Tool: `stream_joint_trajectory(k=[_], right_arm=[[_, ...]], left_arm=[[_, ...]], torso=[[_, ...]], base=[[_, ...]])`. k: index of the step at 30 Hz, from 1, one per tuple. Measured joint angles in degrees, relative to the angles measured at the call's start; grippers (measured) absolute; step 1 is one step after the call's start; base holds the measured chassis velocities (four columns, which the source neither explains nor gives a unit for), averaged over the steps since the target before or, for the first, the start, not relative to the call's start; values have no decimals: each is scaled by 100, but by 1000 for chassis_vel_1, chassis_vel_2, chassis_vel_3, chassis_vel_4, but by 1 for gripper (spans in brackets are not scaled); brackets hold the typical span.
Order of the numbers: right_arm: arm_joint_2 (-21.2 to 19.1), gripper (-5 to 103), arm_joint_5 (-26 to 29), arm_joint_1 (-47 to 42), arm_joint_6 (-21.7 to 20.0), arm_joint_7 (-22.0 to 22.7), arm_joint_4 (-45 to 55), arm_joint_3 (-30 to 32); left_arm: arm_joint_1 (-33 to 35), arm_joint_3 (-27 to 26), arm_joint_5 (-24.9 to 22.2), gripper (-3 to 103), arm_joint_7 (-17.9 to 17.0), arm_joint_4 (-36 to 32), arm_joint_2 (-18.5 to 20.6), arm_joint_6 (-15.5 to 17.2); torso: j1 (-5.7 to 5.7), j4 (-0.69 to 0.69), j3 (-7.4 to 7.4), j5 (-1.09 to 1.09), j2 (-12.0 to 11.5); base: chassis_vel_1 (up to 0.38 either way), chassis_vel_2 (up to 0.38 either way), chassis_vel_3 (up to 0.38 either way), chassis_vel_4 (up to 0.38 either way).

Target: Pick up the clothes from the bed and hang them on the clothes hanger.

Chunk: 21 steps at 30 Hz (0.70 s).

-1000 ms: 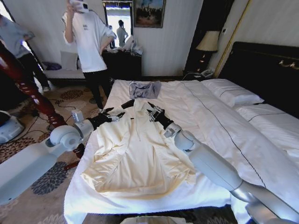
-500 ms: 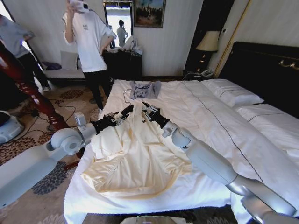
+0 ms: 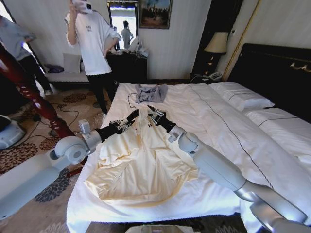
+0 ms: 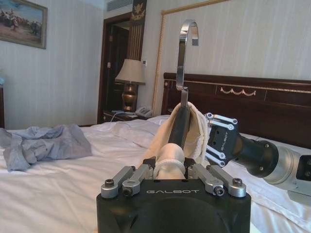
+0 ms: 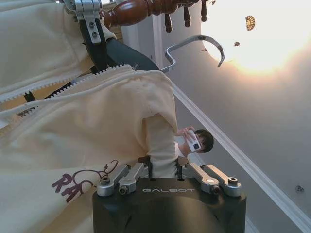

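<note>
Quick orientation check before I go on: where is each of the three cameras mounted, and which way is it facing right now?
Head view: on the head, looking down at the bed; both arms meet at the clothes.
Left wrist view: behind the left pincer, facing the headboard; clothes hanger hook above.
Right wrist view: behind the right pincer, tilted toward the ceiling.
Shared: both wrist views show the clothes, the hook and the opposite pincer.

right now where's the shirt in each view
head view: shirt on the bed, collar raised between left gripper and right gripper
left wrist view: bunched around the hanger, held by the left gripper
right wrist view: cream zipped fabric beside the hook
landmark: hook, in both wrist views
</note>
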Motion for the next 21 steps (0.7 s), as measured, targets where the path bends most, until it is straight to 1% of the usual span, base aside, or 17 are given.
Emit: stream_joint_trajectory(k=[5, 8, 10, 11, 12, 13, 14, 15, 16, 17, 19, 21], right_arm=[[-2, 24, -3, -24, -3, 14, 24, 17], [-21, 24, 11, -37, -13, 17, 89, 25], [-32, 22, 30, -46, -18, 16, 124, 35], [-40, 26, 55, -52, -23, 8, 168, 55], [-48, 26, 75, -59, -23, 5, 195, 70], [-63, 31, 100, -70, -24, 7, 221, 82], [-70, 37, 114, -81, -23, 8, 251, 89], [-70, 37, 114, -81, -23, 8, 251, 89], [-77, 41, 120, -94, -23, 2, 269, 89], [-87, 47, 123, -104, -22, -15, 286, 89], [-98, 47, 126, -117, -16, -39, 305, 89], [-111, 58, 126, -146, -12, -62, 329, 89]], left_arm=[[55, -31, 6, 24, -34, -12, 9, -24], [103, -80, 44, 24, -123, -13, 10, -31], [107, -103, 39, 24, -139, -13, 10, -31], [107, -120, 35, 24, -166, -12, 10, -29], [105, -128, 33, 24, -198, -2, 14, -16], [102, -143, 35, 24, -251, 30, 25, -5], [101, -147, 35, 21, -288, 32, 32, 2], [101, -147, 35, 21, -288, 32, 32, 2], [99, -149, 38, 18, -295, 27, 32, 3], [97, -151, 40, 18, -294, 20, 33, 3], [92, -151, 48, 17, -290, 6, 35, 3], [91, -152, 68, 17, -279, -1, 35, 3]], torso=[[0, 0, 0, 0, 0], [0, 0, 0, 0, 0], [0, 0, 0, 0, 0], [0, 0, 0, 0, 0], [0, -1, 0, 0, 0], [0, -1, 0, 0, 0], [0, -1, 0, 0, 1], [0, -1, 0, 0, 1], [0, 1, 0, 0, 0], [0, 1, 0, 0, 0], [0, 0, 0, 0, 0], [0, 0, 0, 0, 0]], base=[[0, 0, 0, 0], [0, 0, 0, 0], [0, 0, 0, 0], [0, 0, 0, 0], [0, 0, 0, 0], [0, 0, 0, 0], [0, 0, 0, 0], [0, 0, 0, 0], [0, 0, 0, 0], [0, 0, 0, 0], [0, 0, 0, 0], [0, 0, 0, 0]])
